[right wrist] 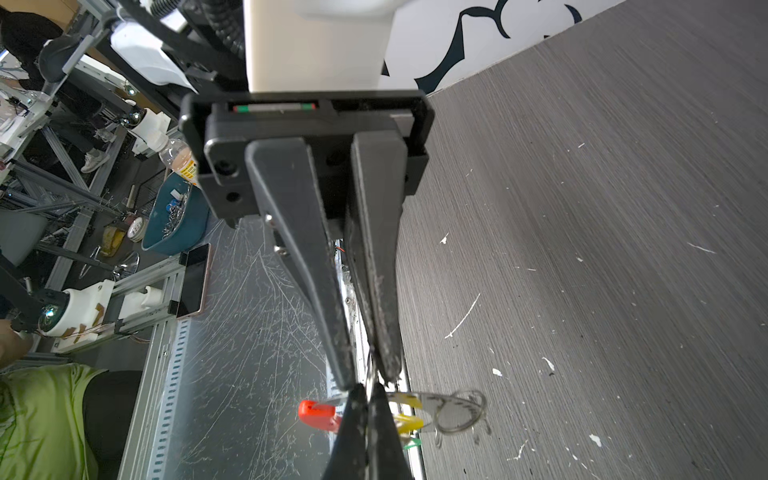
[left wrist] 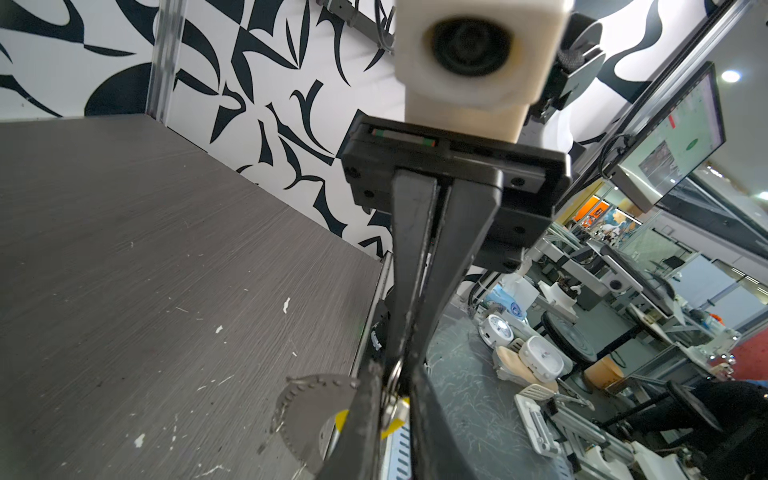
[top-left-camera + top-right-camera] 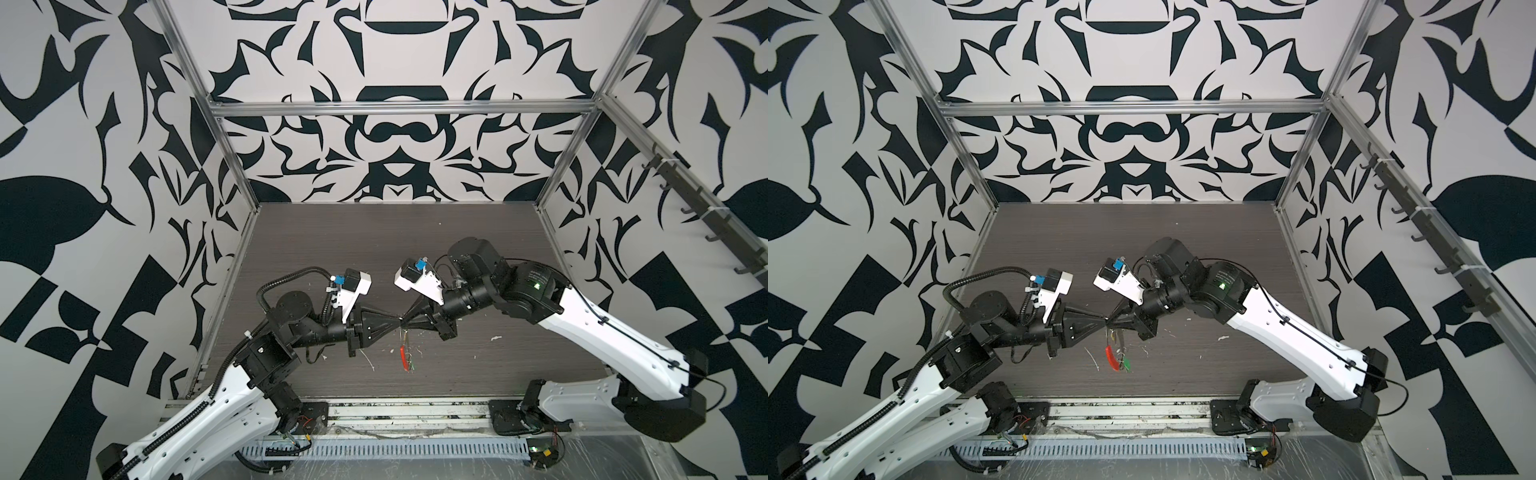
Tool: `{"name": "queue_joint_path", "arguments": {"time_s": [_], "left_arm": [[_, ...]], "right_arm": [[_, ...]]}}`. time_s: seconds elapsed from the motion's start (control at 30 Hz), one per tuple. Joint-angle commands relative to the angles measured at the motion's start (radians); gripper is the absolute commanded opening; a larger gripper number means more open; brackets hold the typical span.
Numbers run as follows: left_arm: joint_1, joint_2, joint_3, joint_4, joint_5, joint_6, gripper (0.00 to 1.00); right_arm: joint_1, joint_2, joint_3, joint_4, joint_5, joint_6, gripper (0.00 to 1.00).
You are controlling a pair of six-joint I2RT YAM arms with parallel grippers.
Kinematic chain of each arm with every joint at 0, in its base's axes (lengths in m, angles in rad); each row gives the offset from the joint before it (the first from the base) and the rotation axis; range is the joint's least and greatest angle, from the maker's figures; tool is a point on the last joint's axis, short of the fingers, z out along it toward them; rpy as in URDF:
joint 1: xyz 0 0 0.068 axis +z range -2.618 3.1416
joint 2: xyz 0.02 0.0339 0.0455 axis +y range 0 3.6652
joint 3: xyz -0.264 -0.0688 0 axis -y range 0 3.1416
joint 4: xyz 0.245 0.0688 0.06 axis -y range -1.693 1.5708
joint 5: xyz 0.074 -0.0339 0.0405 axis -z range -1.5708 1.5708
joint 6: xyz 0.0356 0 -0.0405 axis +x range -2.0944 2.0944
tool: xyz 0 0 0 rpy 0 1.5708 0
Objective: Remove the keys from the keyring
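Right wrist view shows the right gripper [image 1: 367,390] with jaws closed on the keyring [image 1: 453,400], red sleeve [image 1: 318,414] on one side and yellow key [image 1: 409,420] on the other. The left gripper [image 1: 368,371] jaws narrowly flank that key's loop; I cannot tell if they grip it. Only in both top views does the ring show hanging over the desk [image 3: 332,241], green key [image 3: 411,365] lowest. Beyond, a teal tub [image 1: 178,226] holds metal bits.

No text, number or brand is reading legibly in any view. Fine white print is showing on the right arm's black joint housing [image 3: 536,276] in both top views, a monitor [image 2: 673,141] is displaying a window, and a bottle [image 1: 183,160] is carrying a yellow label; all are blurred.
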Motion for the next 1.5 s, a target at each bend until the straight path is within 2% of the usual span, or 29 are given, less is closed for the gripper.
{"name": "queue_joint_path", "arguments": {"time_s": [0.0,0.13,0.27,0.4,0.5,0.6,0.77,0.87,1.2,1.33,1.47], "left_arm": [[-0.003,-0.007,0.022,0.029,0.01,0.002,0.12],[-0.003,-0.006,0.012,0.048,0.001,0.002,0.01],[-0.003,-0.025,-0.004,0.074,-0.031,0.008,0.0],[-0.003,-0.08,-0.046,0.13,-0.089,0.016,0.0],[-0.003,-0.124,-0.073,0.167,-0.12,0.016,0.0],[-0.003,-0.156,-0.086,0.196,-0.139,0.016,0.0],[-0.003,-0.172,-0.099,0.246,-0.133,0.013,0.0],[-0.003,-0.167,-0.097,0.254,-0.13,0.011,0.0],[-0.003,-0.174,-0.102,0.258,-0.151,0.002,0.0],[-0.003,-0.179,-0.101,0.255,-0.154,0.001,0.0],[-0.003,-0.192,-0.103,0.248,-0.174,0.001,0.0]], "right_arm": [[-0.001,-0.002,0.041,0.067,0.006,0.026,0.0],[0.0,-0.005,0.038,0.089,0.013,0.041,0.0],[0.004,-0.027,0.007,0.146,0.023,0.072,0.02],[0.004,-0.105,-0.089,0.295,0.063,0.131,0.31],[0.006,-0.186,-0.196,0.429,0.136,0.185,0.4],[0.009,-0.275,-0.327,0.6,0.191,0.242,0.45],[0.036,-0.335,-0.471,0.794,0.207,0.282,0.46],[0.069,-0.333,-0.504,0.848,0.22,0.278,0.47],[0.18,-0.275,-0.484,0.826,0.402,0.204,0.47],[0.2,-0.261,-0.467,0.803,0.454,0.187,0.38],[0.208,-0.254,-0.458,0.794,0.465,0.179,0.24]]}}
